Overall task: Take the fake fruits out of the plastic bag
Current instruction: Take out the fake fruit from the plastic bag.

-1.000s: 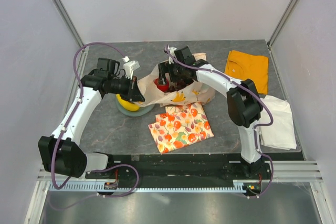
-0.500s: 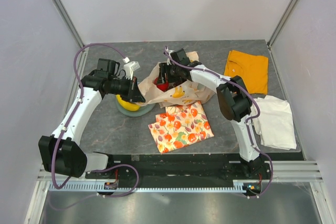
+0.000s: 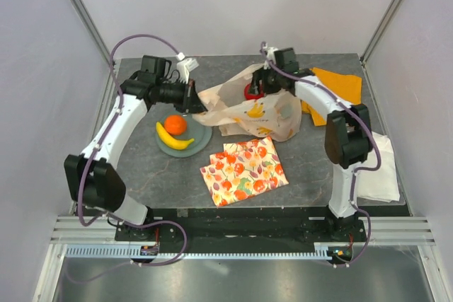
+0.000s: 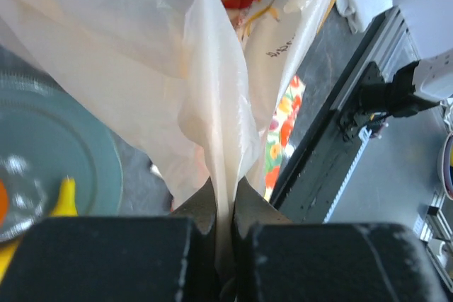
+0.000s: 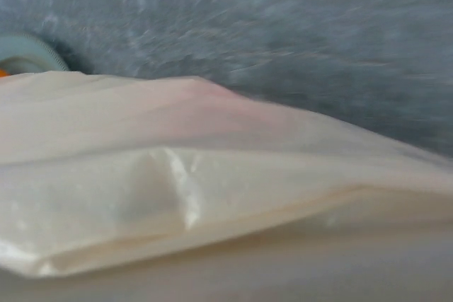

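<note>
Since the earlier frame both arms have swung toward the top of the overhead view. The plastic bag (image 3: 248, 107) has been dragged up and to the right with them. That uncovers the grey-green plate (image 3: 202, 143) left of centre, where an orange (image 3: 176, 124) and a banana (image 3: 173, 140) lie, so 2 fruits are already out.

The left gripper (image 3: 192, 97) sits at the bag's left edge. In the left wrist view its jaws are clenched on a fold of the thin film, which rises out of them like a stretched sheet.

The right gripper (image 3: 265, 88) is at the bag's mouth in the upper centre, just beside a red fruit (image 3: 250, 92). From above it cannot be told whether it grasps that fruit or the film. Its own camera shows blurred cream plastic, the grey table top and the plate's edge, but no fingers.

The step in hand looks like lifting the next fruit out while the left arm holds the bag taut. In the left wrist view the red fruit shows brown stems at the top of the frame, so it is probably a grape bunch. It appears to sit inside the bag.

The next move calls for the fruit to clear the bag's rim and travel left to the plate. The left pinch must not slip.

A line of small dark print on the bag is too small to read. No brand is legible.
</note>
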You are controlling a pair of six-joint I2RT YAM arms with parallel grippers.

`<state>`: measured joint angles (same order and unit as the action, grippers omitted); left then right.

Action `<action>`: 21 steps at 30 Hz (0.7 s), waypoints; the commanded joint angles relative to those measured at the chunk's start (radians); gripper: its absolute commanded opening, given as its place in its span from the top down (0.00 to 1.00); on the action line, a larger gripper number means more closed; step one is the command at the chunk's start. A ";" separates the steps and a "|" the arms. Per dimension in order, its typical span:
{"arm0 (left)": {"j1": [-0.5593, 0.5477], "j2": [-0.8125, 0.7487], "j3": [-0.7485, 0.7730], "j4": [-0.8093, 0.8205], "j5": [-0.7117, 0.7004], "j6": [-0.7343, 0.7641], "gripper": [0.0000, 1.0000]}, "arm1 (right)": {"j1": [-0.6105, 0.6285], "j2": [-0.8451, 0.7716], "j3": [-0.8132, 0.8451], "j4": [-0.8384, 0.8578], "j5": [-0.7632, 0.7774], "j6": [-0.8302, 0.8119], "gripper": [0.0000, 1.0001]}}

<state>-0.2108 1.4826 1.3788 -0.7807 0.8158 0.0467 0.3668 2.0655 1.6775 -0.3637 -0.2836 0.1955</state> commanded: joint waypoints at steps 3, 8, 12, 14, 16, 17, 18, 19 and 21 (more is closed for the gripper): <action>-0.050 0.175 0.213 0.112 0.045 -0.131 0.98 | -0.094 -0.131 0.057 -0.076 -0.204 -0.142 0.82; -0.052 0.303 0.397 0.140 0.023 -0.140 0.75 | -0.088 -0.214 0.143 -0.244 -0.432 -0.166 0.82; -0.050 0.326 0.543 0.126 0.000 -0.114 0.49 | -0.080 -0.281 0.252 -0.305 -0.465 -0.145 0.82; -0.044 0.305 0.557 0.104 -0.004 -0.105 0.31 | -0.072 -0.307 0.296 -0.319 -0.465 -0.116 0.81; -0.036 0.239 0.542 0.087 -0.010 -0.100 0.08 | -0.059 -0.317 0.362 -0.333 -0.442 -0.096 0.81; -0.035 0.208 0.527 0.080 -0.029 -0.105 0.01 | -0.042 -0.321 0.385 -0.339 -0.427 -0.090 0.81; -0.032 0.167 0.488 0.077 -0.047 -0.107 0.01 | -0.025 -0.326 0.431 -0.346 -0.396 -0.114 0.81; -0.032 0.089 0.467 0.078 -0.069 -0.105 0.01 | -0.006 -0.329 0.456 -0.384 -0.366 -0.151 0.81; -0.030 0.009 0.412 0.064 -0.102 -0.085 0.01 | 0.052 -0.331 0.514 -0.420 -0.321 -0.239 0.81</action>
<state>-0.2485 1.7103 1.8431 -0.7006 0.7734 -0.0631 0.3347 1.7733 2.0792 -0.6987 -0.6624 0.0677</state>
